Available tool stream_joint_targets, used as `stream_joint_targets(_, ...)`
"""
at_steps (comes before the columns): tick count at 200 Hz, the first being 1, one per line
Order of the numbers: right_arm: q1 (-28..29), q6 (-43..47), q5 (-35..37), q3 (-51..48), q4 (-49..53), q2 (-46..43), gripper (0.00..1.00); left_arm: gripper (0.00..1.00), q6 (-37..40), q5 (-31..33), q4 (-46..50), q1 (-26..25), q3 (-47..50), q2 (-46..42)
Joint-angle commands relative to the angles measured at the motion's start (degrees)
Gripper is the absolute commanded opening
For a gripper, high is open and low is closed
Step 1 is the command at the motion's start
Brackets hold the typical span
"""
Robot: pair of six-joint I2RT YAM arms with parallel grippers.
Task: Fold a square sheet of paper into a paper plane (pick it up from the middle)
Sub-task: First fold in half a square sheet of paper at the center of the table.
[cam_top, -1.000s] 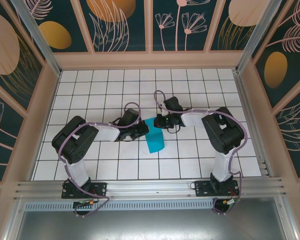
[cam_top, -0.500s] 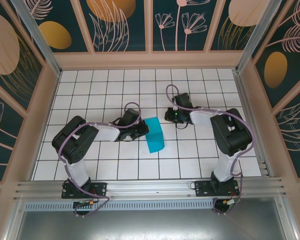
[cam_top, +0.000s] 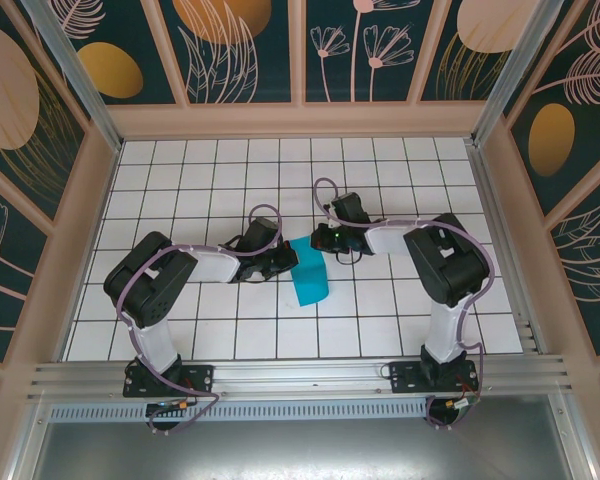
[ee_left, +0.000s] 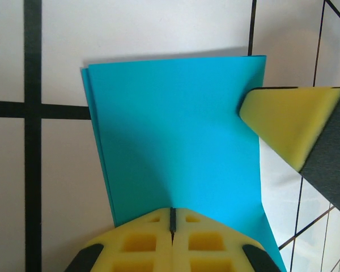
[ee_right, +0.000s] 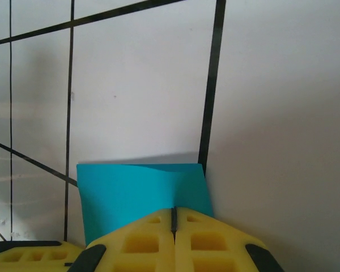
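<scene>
Crease step: square sheet of paper (cam_top: 309,282) lies doubled over, mid worktop (cam_top: 180,330).
Near end of the paper is free. The left gripper (ee_left: 171,213) has its fingers together, tips on the sheet's left side. At the far right corner the right gripper (ee_right: 174,213) also has its fingers together on the paper. Can't tell whether either pinches a layer or only presses. Layers look slightly offset along the left edge, so I'd keep one tip anchored, drag the other flat along the fold, light pressure, no lifting, or the layers skew further.
</scene>
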State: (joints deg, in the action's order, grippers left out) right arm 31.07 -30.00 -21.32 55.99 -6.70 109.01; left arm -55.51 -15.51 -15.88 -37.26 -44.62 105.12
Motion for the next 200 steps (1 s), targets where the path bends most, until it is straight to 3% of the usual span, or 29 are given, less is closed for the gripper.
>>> stream_joint_targets(1,-1.0,-1.3,2.1,0.8,-2.3,1.3,0.00,0.00,2.2,9.8,18.8,0.3,5.2,8.3)
stream_joint_targets(46,-4.6,-4.4,9.4,1.8,-0.7,2.1,0.00,0.00,2.3,9.8,18.3,0.3,5.9,8.3)
stream_joint_targets(80,-6.4,-5.1,10.4,1.7,-0.3,-3.2,0.00,0.00,2.2,9.9,18.2,0.3,5.8,7.9)
stream_joint_targets(139,-2.2,-1.5,-3.3,-4.4,5.5,-12.8,0.00,0.00,2.2,9.9,18.1,0.3,5.2,8.3)
stream_joint_targets(200,0.0,-0.5,-10.0,-7.2,8.1,-10.3,0.00,0.00,2.1,10.1,17.6,0.2,4.8,8.6)
